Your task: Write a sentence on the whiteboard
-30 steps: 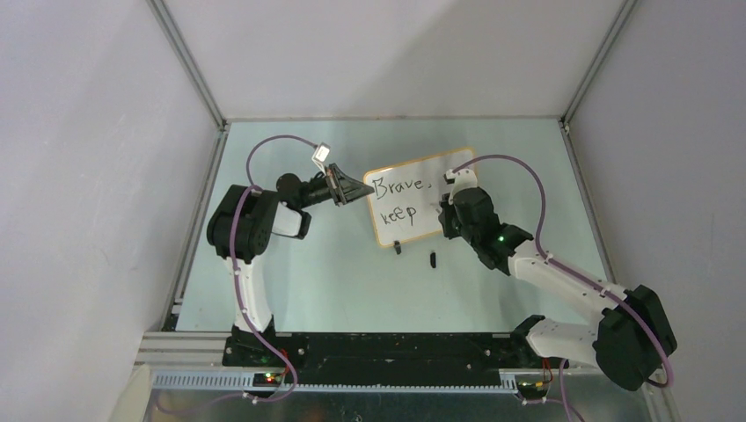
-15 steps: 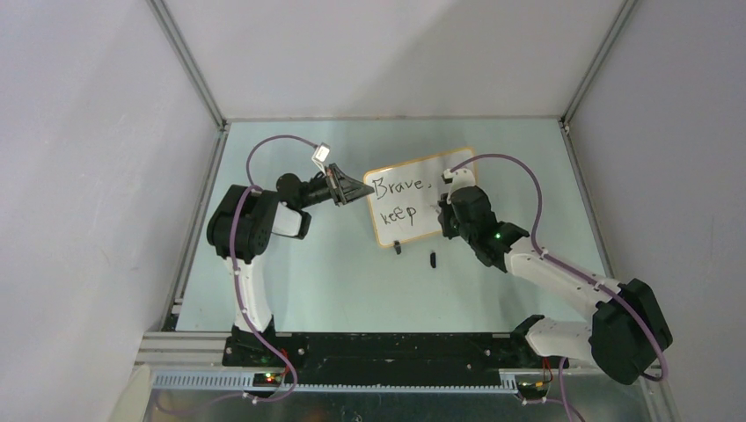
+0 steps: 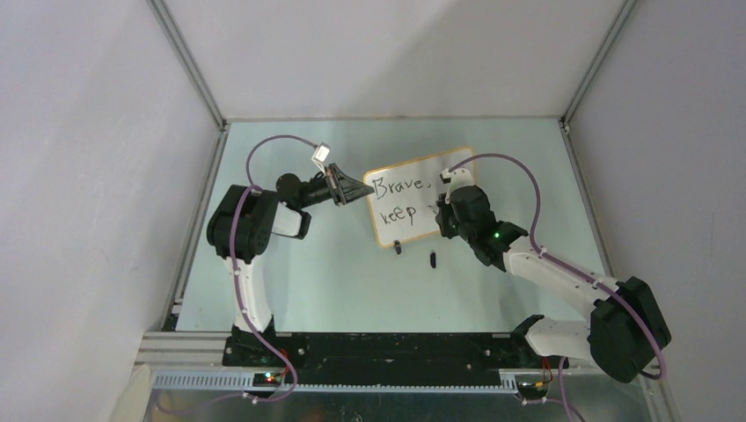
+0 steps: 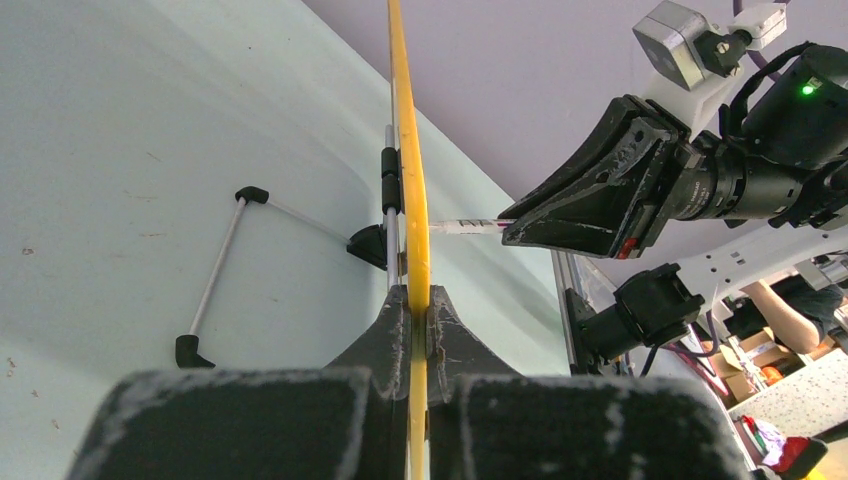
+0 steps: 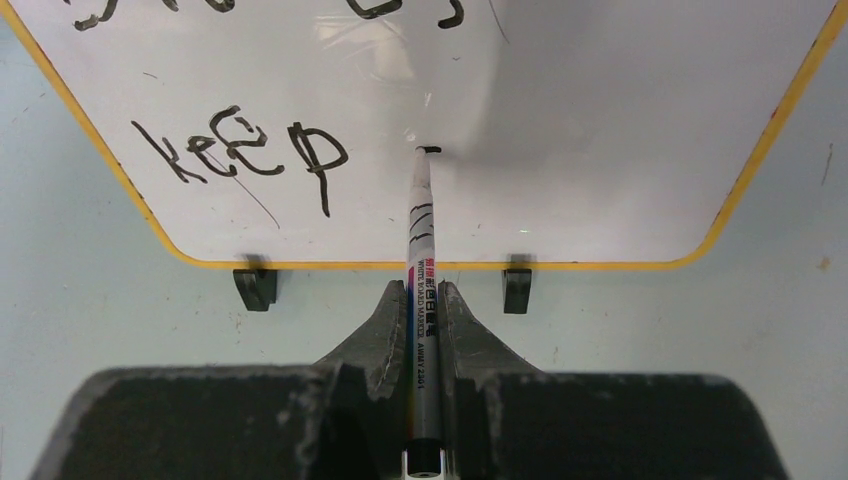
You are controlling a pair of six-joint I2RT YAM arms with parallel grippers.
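Pale green desk [image 3: 308, 272], grey walls all round, and the whiteboard [image 3: 420, 230] stands mid-desk on its two black feet [image 5: 255, 287], face turned toward your right arm. Your left claw [image 4: 418, 300] is clamped tight on the board's orange rim at its left edge, bracing it. That arm is busy holding, so the writing falls to the right.

Your right claw [image 5: 423, 295] is closed on the marker [image 5: 421, 230], barrel pinched between the fingers, and the claw sits low in front of the board, just above the feet. The marker's long axis runs straight out of the claw and into the board face, nearly square to it. Its tip touches the white just right of "keep", level with that word, and a tiny black dash marks the contact.

Now the sentence [image 3: 396, 187]: "Brave," on top, "keep" below, both crowded toward the left-claw side. Everything that matters lies to the right of your tip. There the second line is bare white out to the far rim, away from the left claw. So my read is that the next strokes travel rightward along the board's long side, with the tip kept pressed in and the left grip taking the push.
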